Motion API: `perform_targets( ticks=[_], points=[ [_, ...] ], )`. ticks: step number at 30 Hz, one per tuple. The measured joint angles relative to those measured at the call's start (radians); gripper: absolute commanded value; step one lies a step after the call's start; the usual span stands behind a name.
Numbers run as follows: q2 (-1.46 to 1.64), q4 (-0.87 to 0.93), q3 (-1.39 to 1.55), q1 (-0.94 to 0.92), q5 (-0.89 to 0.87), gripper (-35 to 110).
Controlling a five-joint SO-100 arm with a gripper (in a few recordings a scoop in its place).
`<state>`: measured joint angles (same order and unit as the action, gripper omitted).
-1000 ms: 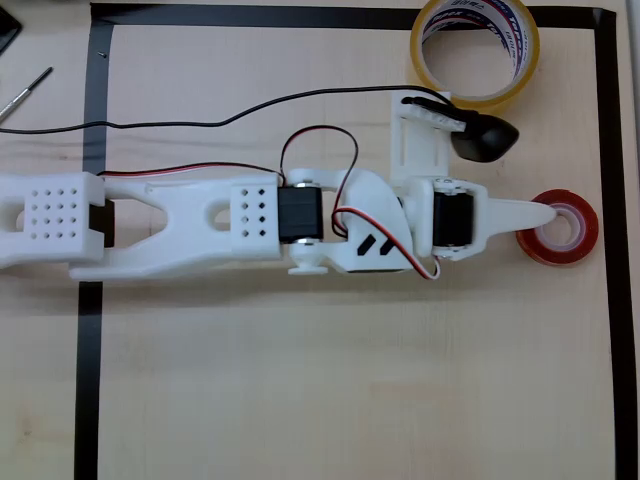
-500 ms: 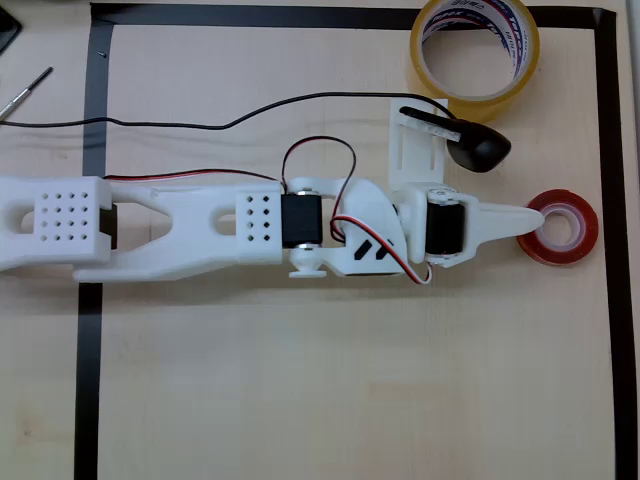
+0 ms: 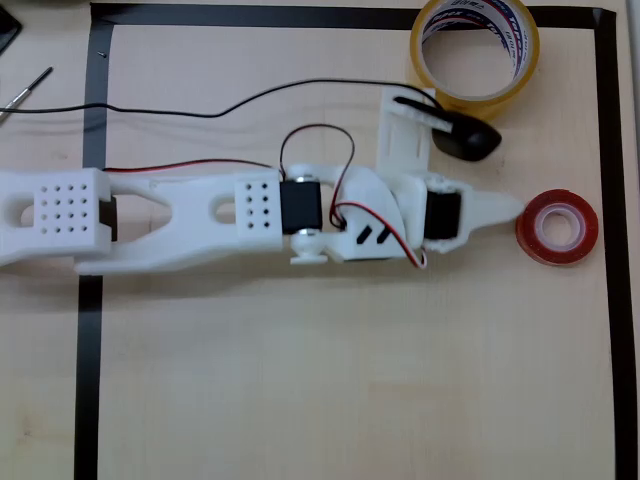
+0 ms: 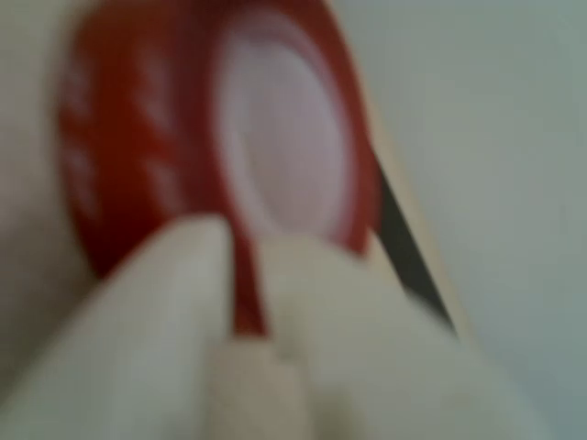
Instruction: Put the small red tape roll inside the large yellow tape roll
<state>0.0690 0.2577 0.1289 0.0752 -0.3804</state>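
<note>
From the overhead view you get the whole layout: the white arm (image 3: 250, 215) stretches across the surface (image 3: 330, 380) from the left, and its tool (image 3: 510, 207) ends at the left edge of the small red tape roll (image 3: 557, 228), the pointed white tip just reaching the roll's rim. The large yellow tape roll (image 3: 475, 50) sits at the top of that picture, right against the black tape line (image 3: 300, 15) that frames the work area, and well apart from the red roll. A black cable (image 3: 200, 110) trails over the surface from the left edge toward the wrist.

What the overhead view does not give you is how the fingers stand. For that, look at the wrist view: though blurred, it shows the two pale fingers (image 4: 147, 312) of the tool (image 4: 243, 293) close together with a strip of the red roll's (image 4: 128, 156) wall between them, but the tool is shut on nothing, not pinching the near rim.

The red roll is a flat ring, red with a pale inner core; up close its open centre reads as a whitish oval. The yellow roll is taller, translucent, with red and blue print on its white core.
</note>
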Motion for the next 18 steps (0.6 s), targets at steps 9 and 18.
perform_targets(
  ticks=[9,18],
  points=[
    [0.002,0.044,-0.002,0.002,-0.009,0],
    [0.003,0.196,-0.031,0.0,0.0,0]
  ],
)
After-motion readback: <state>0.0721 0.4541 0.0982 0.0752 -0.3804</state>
